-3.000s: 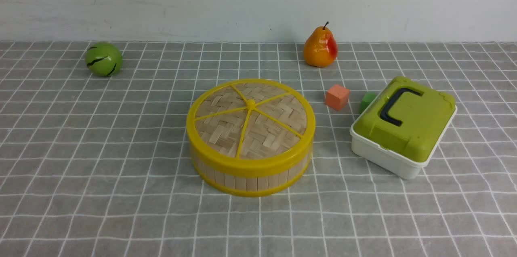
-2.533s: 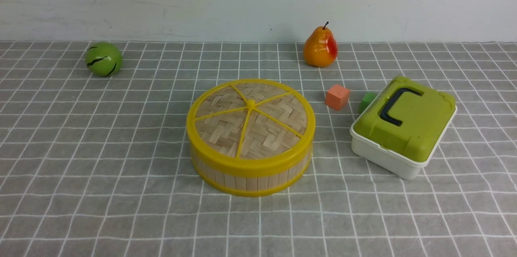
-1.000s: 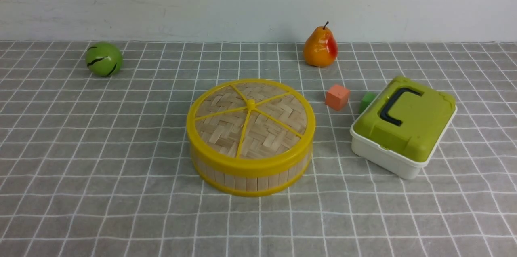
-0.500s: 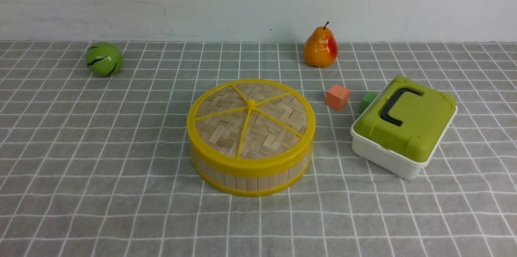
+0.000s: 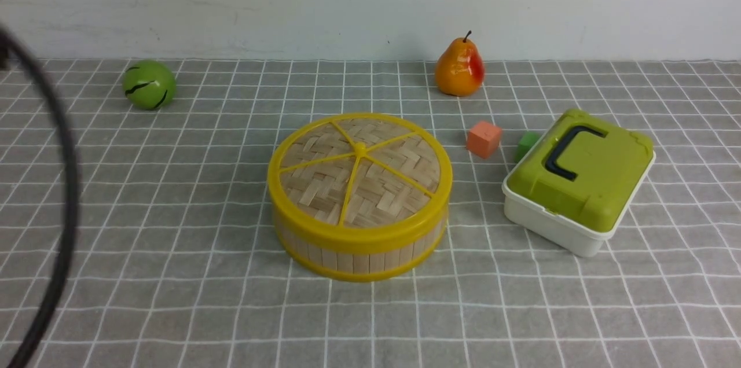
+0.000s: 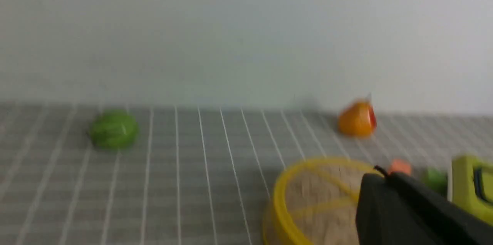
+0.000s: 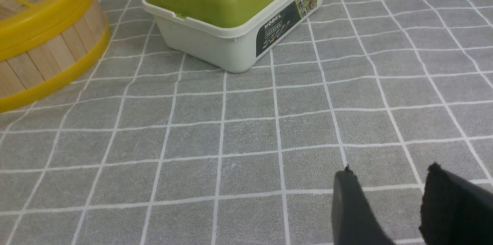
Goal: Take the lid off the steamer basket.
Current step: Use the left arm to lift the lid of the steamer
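The lid (image 5: 359, 171), woven bamboo with a yellow rim, spokes and centre knob, sits closed on the steamer basket (image 5: 359, 261) at the middle of the cloth. Neither gripper shows in the front view. In the blurred left wrist view the lid (image 6: 319, 198) lies ahead of and below my left gripper (image 6: 385, 173), whose dark fingers lie together, holding nothing. In the right wrist view my right gripper (image 7: 391, 168) is open and empty, low over the cloth, with the basket wall (image 7: 46, 60) and lid rim (image 7: 38, 17) far off to one side.
A white box with a green lid (image 5: 579, 180) stands right of the basket. An orange cube (image 5: 483, 139) and a green cube (image 5: 525, 143) lie between them. A pear (image 5: 459, 67) and a green ball (image 5: 149, 84) sit near the back wall. A black cable (image 5: 63, 183) hangs at the left edge.
A black cable of the left arm has come into the front view at the left edge. The lid, the basket and the other objects have not moved.
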You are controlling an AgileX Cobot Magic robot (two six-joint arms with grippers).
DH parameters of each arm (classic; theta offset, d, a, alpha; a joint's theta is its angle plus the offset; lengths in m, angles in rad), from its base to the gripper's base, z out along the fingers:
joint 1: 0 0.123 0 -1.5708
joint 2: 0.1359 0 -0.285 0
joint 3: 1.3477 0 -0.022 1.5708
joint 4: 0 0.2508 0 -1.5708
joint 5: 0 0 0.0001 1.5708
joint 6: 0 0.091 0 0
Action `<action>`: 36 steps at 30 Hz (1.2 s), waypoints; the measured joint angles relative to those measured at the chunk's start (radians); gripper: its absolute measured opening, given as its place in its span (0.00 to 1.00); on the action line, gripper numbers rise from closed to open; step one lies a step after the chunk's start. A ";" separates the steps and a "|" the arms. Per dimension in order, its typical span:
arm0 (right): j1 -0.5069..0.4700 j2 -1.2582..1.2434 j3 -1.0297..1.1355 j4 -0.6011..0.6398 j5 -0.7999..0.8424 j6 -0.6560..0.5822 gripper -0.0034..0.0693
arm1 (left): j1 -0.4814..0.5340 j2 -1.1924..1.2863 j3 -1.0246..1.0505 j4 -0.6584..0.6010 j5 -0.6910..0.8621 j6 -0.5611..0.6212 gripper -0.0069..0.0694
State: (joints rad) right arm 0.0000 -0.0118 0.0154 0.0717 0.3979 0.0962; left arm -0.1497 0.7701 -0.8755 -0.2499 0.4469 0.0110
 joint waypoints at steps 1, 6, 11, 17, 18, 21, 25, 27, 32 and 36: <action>0.000 0.000 0.000 0.000 0.000 0.000 0.38 | 0.000 0.078 -0.058 -0.035 0.101 -0.001 0.07; 0.000 0.000 0.000 0.000 0.000 0.000 0.38 | 0.000 0.334 -0.299 -0.171 0.389 0.010 0.07; 0.000 0.000 0.000 0.000 0.000 0.000 0.38 | -0.041 0.550 -0.502 -0.228 0.500 0.035 0.07; 0.000 0.000 0.000 0.000 0.000 0.000 0.38 | -0.231 0.830 -0.812 -0.029 0.636 -0.053 0.07; 0.000 0.000 0.000 0.000 0.000 0.000 0.38 | -0.263 0.875 -0.865 0.031 0.654 -0.085 0.07; 0.000 0.000 0.000 0.000 0.000 0.000 0.38 | -0.346 1.008 -1.007 0.207 0.708 -0.169 0.08; 0.000 0.000 0.000 0.000 0.000 0.000 0.38 | -0.396 1.110 -1.110 0.322 0.750 -0.210 0.14; 0.000 0.000 0.000 0.000 0.000 0.000 0.38 | -0.419 1.197 -1.182 0.372 0.767 -0.231 0.24; 0.000 0.000 0.000 0.000 0.000 0.000 0.38 | -0.421 1.312 -1.251 0.390 0.769 -0.262 0.50; 0.000 0.000 0.000 0.000 0.000 0.000 0.38 | -0.421 1.385 -1.281 0.429 0.742 -0.263 0.69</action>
State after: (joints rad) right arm 0.0000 -0.0118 0.0154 0.0717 0.3979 0.0962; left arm -0.5702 2.1550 -2.1566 0.1789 1.1886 -0.2521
